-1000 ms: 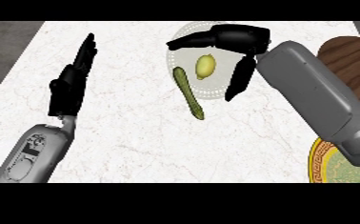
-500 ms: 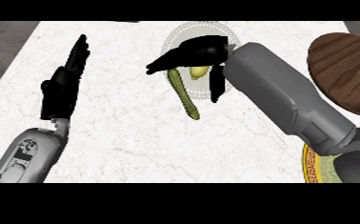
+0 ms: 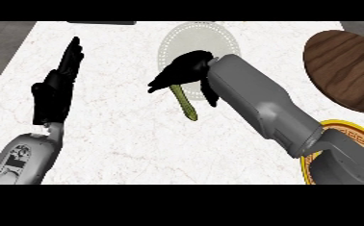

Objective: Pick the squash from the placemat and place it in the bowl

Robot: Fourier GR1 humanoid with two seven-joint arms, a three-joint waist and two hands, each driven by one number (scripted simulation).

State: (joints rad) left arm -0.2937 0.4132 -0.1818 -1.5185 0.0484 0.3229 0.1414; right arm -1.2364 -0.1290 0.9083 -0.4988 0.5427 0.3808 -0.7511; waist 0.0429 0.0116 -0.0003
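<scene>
Head view: right robot hand (image 3: pixel 186 70), fingers curled over the squash (image 3: pixel 183 103) at the placemat (image 3: pixel 177 40) edge (long axis toward the robot), left robot hand (image 3: pixel 57 88) open, resting well apart.

Just one camera here, a head view looking steeply down on the white marble counter (image 3: pixel 128 138). It sits fairly close, so both forearms come in from the bottom edge, and the wooden bowl (image 3: pixel 340 66) is cut off at the right side.
</scene>
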